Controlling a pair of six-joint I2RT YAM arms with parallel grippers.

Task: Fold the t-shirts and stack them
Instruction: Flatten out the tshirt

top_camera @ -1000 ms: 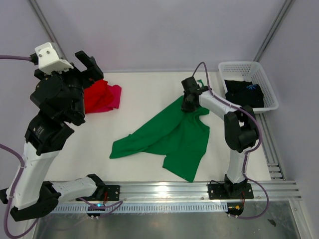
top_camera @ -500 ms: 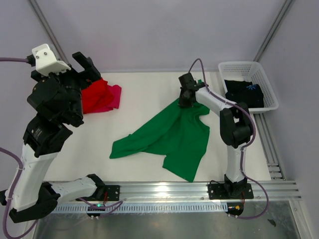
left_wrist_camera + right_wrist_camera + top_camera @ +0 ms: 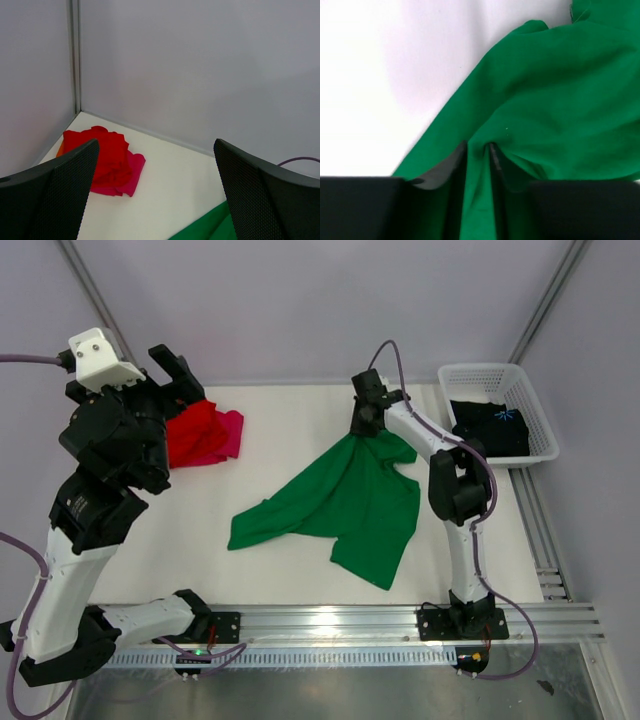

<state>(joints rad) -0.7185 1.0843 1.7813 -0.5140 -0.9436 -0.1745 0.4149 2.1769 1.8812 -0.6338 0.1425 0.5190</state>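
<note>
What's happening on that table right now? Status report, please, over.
Left gripper open, raised, empty. Right gripper shut on green t-shirt at its far end; shirt spread out, not yet folded. Nothing lying on it.

basket: white lattice, far-right corner | table: white top | rail: metal, along near edge

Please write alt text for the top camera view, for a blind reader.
The right gripper pinches one edge of a green t-shirt lying crumpled on a white table. The left gripper hangs open near a red t-shirt on a pink t-shirt; a black t-shirt lies in a white basket at right.
</note>
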